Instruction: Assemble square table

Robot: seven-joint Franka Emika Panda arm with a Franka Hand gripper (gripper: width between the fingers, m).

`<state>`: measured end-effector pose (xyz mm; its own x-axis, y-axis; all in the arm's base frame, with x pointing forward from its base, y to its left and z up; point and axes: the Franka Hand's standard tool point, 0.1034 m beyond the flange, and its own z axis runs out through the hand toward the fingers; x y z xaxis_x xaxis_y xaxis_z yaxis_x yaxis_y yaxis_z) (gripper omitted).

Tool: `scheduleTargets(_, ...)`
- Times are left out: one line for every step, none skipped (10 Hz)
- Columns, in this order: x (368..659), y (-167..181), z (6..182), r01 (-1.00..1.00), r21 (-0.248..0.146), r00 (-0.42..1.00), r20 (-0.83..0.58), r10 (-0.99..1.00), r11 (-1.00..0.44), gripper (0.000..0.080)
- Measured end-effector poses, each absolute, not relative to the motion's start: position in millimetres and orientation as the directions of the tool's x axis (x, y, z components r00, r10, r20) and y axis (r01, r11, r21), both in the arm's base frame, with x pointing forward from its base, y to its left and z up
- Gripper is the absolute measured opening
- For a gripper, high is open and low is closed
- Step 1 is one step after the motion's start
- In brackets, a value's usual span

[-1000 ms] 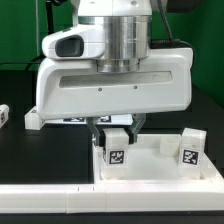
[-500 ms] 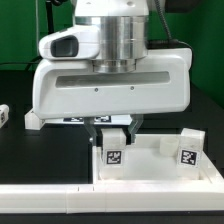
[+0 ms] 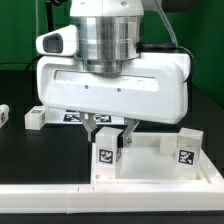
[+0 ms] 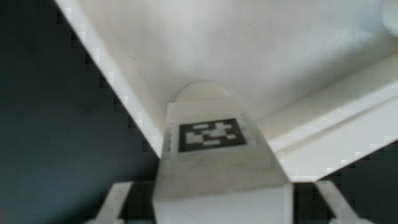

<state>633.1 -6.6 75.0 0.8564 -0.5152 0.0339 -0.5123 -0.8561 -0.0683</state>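
The gripper [image 3: 110,138] is clamped on a tagged white leg [image 3: 108,156], held upright at the tray's [image 3: 150,165] corner on the exterior view's left.

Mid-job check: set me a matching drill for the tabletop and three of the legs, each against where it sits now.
Things:
1. centre leg
2. leg at the exterior view's right
3. leg at the exterior view's left
4. tabletop

Places:
a. on the black table, off the tabletop
b. lying flat below the arm
c. standing at a tabletop corner
d. clamped in the gripper

Pairs: 1-d, 2-c, 3-a, 4-b
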Motion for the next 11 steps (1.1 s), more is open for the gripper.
scheduleTargets(633, -8, 75.2, -0.567, -0.062, 0.821, 0.031, -0.569, -0.821, 0.0302)
scheduleTargets(632, -8, 75.6, -0.578, -0.047, 0.814, 0.038, -0.58, -0.815, 0.0302)
scheduleTargets(632, -9, 75.5, -0.577, -0.043, 0.815, 0.038, -0.578, -0.816, 0.0305)
scheduleTargets(632, -9, 75.2, -0.576, -0.045, 0.815, 0.038, -0.578, -0.816, 0.0305)
scheduleTargets(631, -7, 78.1, -0.584, -0.049, 0.809, 0.037, -0.586, -0.81, 0.0438)
scheduleTargets(625, 0, 88.1, -0.597, -0.06, 0.799, 0.034, -0.6, -0.8, 0.0569)
scheduleTargets(616, 11, 98.5, -0.633, -0.07, 0.771, 0.026, -0.636, -0.771, 0.0569)
scheduleTargets(609, 24, 106.8, -0.664, -0.078, 0.744, 0.02, -0.667, -0.743, 0.0633)
scheduleTargets(604, 38, 112.4, -0.683, -0.081, 0.727, 0.015, -0.686, -0.726, 0.0645)
scheduleTargets(603, 46, 111.9, -0.674, -0.081, 0.736, 0.016, -0.677, -0.734, 0.0645)
scheduleTargets(603, 44, 110.9, -0.672, -0.08, 0.738, 0.015, -0.675, -0.736, 0.0649)
